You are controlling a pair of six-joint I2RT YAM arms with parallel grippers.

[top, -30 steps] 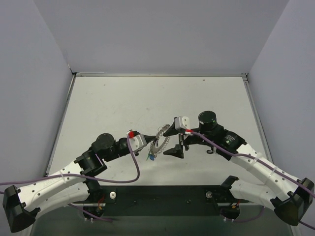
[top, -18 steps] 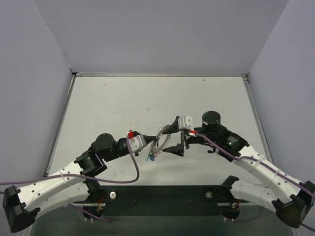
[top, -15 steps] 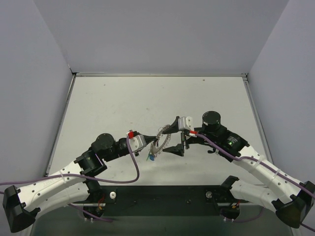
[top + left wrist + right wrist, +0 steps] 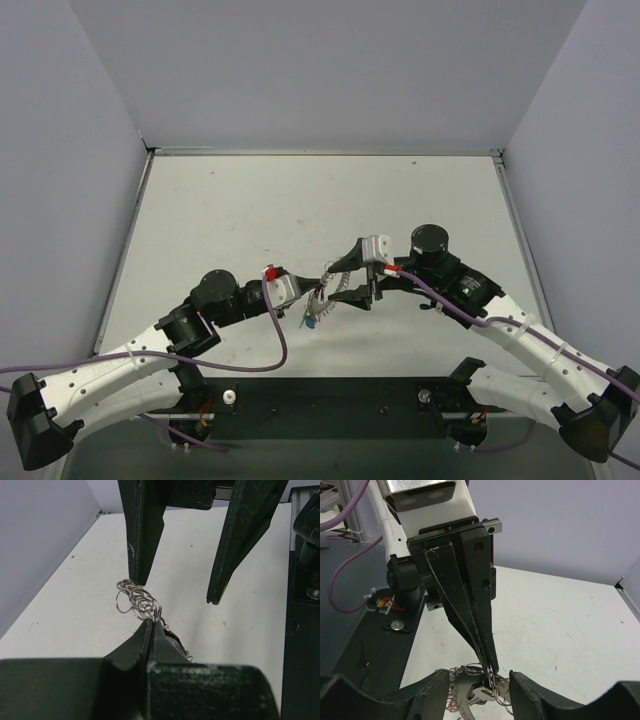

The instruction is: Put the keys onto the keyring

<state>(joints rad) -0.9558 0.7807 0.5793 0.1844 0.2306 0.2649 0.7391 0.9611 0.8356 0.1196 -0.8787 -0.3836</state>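
The left gripper (image 4: 151, 624), a little farther forward than a second ago, is clamped on the near edge of the large silvery, wavy-rimmed keyring (image 4: 136, 598), held above the table. Tiny coloured-headed keys (image 4: 309, 319) hang just below. The right gripper (image 4: 175, 587) has narrowed yet stands apart, one finger touching the ring's far end. Beyond lie the white tabletop (image 4: 250, 210) and pale lavender-grey walls (image 4: 330, 70).

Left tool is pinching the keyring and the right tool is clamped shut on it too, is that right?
No. The left tool is pinching the keyring, but the right tool is open, not clamped shut; the left wrist view shows it.
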